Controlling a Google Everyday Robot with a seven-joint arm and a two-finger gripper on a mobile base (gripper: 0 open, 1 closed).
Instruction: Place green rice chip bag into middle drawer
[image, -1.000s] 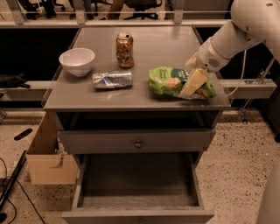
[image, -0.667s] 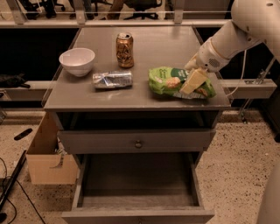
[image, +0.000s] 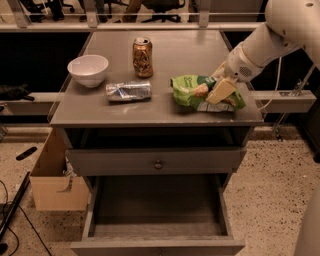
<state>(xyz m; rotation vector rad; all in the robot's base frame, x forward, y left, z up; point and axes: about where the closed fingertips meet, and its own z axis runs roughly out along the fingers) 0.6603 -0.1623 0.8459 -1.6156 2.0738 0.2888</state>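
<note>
the gripper (image: 220, 92) rests on the glossy green rice chip bag (image: 187, 89). left of the bag, a silver-blue foil packet (image: 128, 91), copper soda can (image: 142, 57) and white bowl (image: 88, 70) crowd the grey bench (image: 100, 114); below the bag, the grey wooden middle drawer (image: 157, 207) lies open.

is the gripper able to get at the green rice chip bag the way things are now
Probably yes: the gripper sits right on the green rice chip bag, which lies on the cabinet top, apart from the soda can and the foil packet; nothing stands between them.
</note>
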